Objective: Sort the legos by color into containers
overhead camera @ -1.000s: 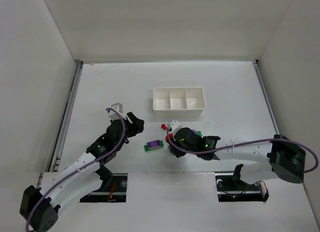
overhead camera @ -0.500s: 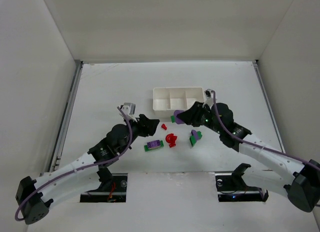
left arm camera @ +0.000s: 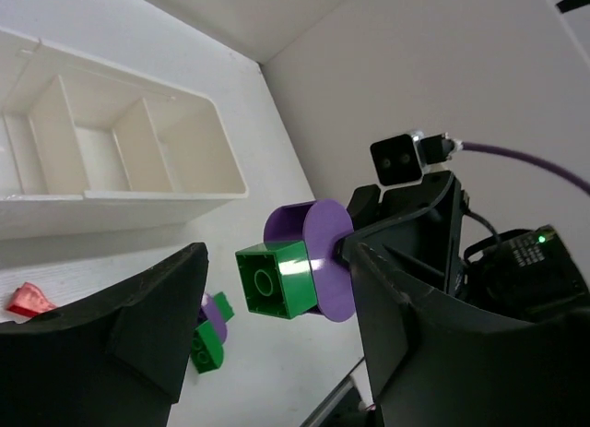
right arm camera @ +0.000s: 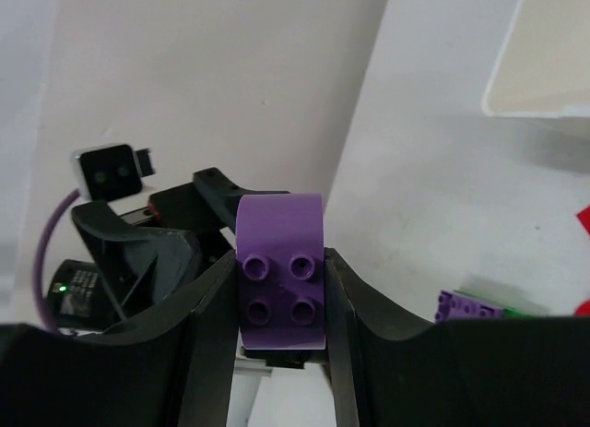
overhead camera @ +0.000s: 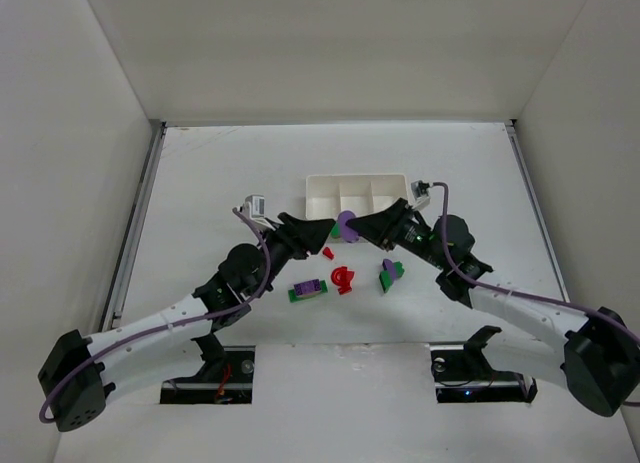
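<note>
A purple lego (right arm camera: 281,261) with a green lego (left arm camera: 277,281) stuck to it hangs above the table, just in front of the white tray of containers (overhead camera: 320,208). My right gripper (right arm camera: 281,293) is shut on the purple part. My left gripper (left arm camera: 277,261) is open, with a finger on either side of the green brick and a gap showing on both sides. In the top view the left gripper (overhead camera: 322,233) and the right gripper (overhead camera: 362,230) meet tip to tip. All three containers (left arm camera: 138,201) look empty.
On the table lie a small red lego (overhead camera: 327,253), a bigger red piece (overhead camera: 343,278), a flat purple-and-green piece (overhead camera: 308,289) and another purple-and-green piece (overhead camera: 390,273). White walls close in the table on the left, back and right.
The right gripper has carried the purple-and-green piece up and toward the tray. The left gripper has reached right to meet it, and its fingers now flank the green brick.
</note>
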Controlling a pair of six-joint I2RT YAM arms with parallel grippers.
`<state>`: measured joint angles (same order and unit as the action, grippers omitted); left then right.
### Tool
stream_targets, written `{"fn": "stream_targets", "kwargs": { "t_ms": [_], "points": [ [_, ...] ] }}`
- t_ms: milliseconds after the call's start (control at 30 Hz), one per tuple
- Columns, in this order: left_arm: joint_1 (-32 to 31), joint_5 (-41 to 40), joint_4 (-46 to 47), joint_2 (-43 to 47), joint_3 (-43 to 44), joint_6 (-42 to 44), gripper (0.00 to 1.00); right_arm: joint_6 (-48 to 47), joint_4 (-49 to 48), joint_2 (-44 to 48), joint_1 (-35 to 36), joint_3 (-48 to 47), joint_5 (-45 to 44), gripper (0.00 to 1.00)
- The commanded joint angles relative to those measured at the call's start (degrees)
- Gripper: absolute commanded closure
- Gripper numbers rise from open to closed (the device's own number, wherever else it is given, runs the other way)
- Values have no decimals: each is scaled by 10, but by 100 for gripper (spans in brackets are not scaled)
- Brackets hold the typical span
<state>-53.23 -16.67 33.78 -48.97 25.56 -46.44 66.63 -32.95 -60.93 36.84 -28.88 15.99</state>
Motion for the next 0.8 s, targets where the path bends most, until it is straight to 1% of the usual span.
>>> {"fn": "stream_targets", "kwargs": {
  "t_ms": [0, 133, 267, 433, 600, 767],
  "points": [
    [11, 11, 56, 12, 12, -56, 39, 45, -131, -6, -10, 8, 11, 73],
    [26, 49, 63, -5, 9, -110, 40, 68, -176, -39, -12, 12, 16, 72],
    [34, 59, 76, -14, 4, -137, 43, 99, -241, -74, -12, 19, 19, 72],
    [37, 59, 99, -11, -2, -153, 44, 132, -295, -124, -15, 20, 19, 72],
    [38, 56, 95, -13, -9, -161, 46, 157, -364, -149, -12, 23, 12, 72],
    [53, 52, 81, 1, -21, -161, 47, 168, -382, -165, -21, 23, 12, 72]
  ]
}}
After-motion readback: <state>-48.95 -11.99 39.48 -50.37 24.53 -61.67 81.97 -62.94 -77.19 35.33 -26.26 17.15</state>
